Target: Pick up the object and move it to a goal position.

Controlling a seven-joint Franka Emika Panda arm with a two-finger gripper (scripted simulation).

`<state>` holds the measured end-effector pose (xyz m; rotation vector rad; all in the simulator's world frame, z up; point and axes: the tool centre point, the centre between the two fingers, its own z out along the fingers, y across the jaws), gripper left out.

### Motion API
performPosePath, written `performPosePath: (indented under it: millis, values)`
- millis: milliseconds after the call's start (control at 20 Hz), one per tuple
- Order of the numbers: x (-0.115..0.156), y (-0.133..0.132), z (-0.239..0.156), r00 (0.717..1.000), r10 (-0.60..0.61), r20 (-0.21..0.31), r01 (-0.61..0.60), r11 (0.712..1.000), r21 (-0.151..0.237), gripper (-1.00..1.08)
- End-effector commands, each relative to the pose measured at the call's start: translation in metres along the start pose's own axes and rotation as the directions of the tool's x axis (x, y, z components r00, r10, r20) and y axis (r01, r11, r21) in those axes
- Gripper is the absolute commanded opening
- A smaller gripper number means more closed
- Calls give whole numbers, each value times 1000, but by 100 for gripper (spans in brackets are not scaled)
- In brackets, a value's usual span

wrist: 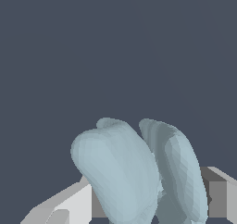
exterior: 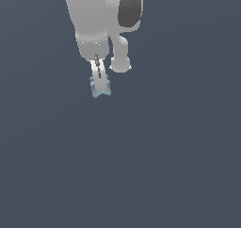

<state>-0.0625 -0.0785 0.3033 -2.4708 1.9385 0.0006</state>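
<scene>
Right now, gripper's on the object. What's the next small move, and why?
Probably a short straight lift. In the wrist view the pale blue-grey object sits between the two fingers, and the exterior view shows the gripper closed around it at its tip. No goal marker is visible in either view, so I can't tell which direction to carry it; raising it first seems safest.

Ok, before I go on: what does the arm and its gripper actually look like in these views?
The arm is smooth, rounded and white to pale grey, with a dark grey oval patch on one link and a stubby white knob beside the wrist. The gripper is white, with two slim fingers around a dark slot. The wrist view shows blocky white-and-grey fingers. No cables or markings show.
</scene>
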Motion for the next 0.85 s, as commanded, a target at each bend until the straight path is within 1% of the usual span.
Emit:
performPosePath:
  millis: [0,200,400,800]
  values:
    - [7,7,-19,1000,-1,0,1,1000,-1,-100]
    - [15,14,-41,1000,-1,-1,1,1000,-1,-100]
    - [19,17,-54,1000,-2,-1,2,1000,-1,-100]
    - [20,16,-57,1000,-3,-1,3,1000,-1,-100]
